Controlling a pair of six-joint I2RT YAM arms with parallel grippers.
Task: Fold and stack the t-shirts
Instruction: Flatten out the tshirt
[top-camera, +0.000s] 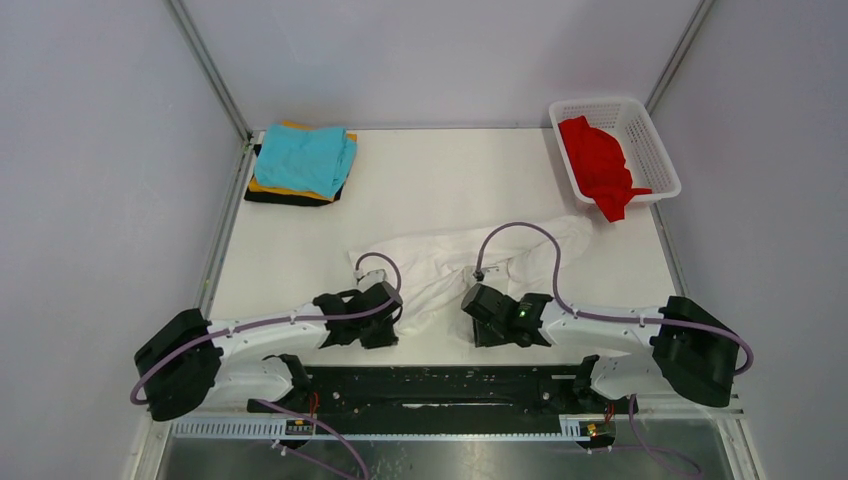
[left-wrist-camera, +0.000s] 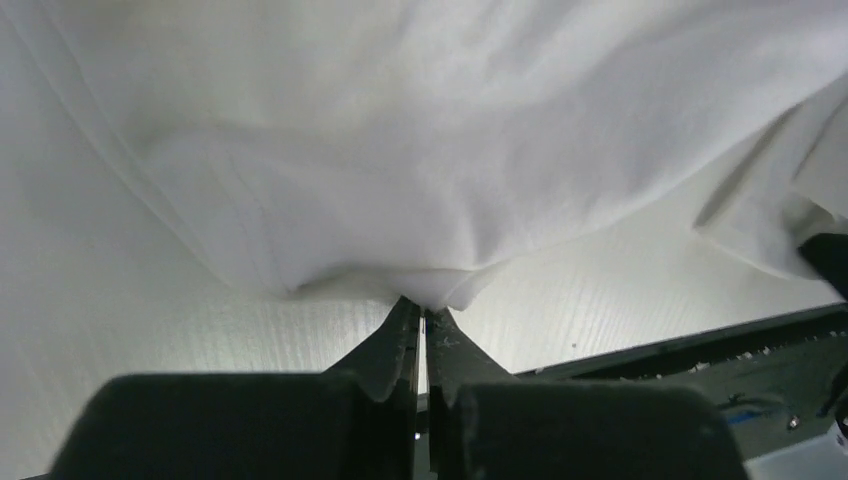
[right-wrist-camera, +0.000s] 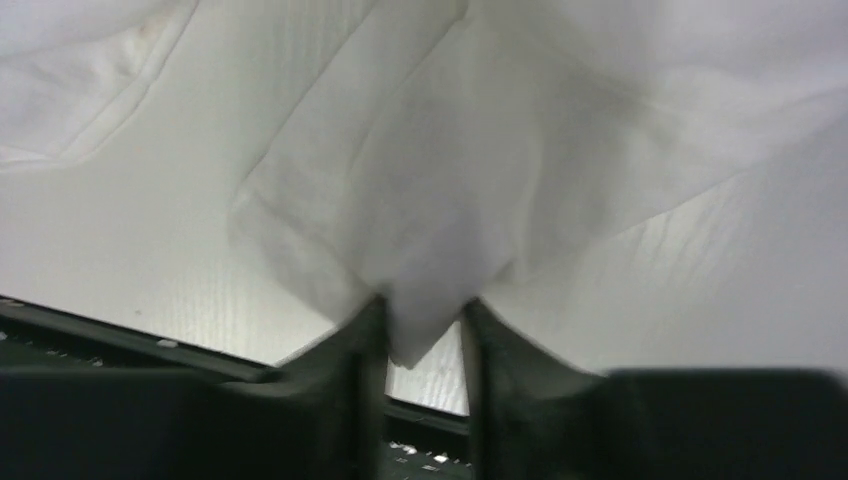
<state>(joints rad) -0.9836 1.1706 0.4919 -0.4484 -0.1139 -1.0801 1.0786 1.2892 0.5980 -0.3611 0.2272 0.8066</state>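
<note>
The pale surface carries everything. On it the white shirt, the biggest piece, lies crumpled in a long band that starts just beside the basket and runs away from it toward the arms' bases. A stack of folded shirts, teal on top with orange and black edges under it, sits well apart from the basket, across the surface and level with it. A red shirt lies inside the basket, one end hanging over its near rim. The left claw is pinched tight on an edge of the white shirt, toward the end far from the basket. The right claw has a fold of the same shirt between its jaws, but that view is blurred and the jaws are not clamped yet. The step looks like spreading the shirt flat, so both grips should be firm before lifting, then the pull should be even. Whether each claw has hem, sleeve or collar is unclear.
</note>
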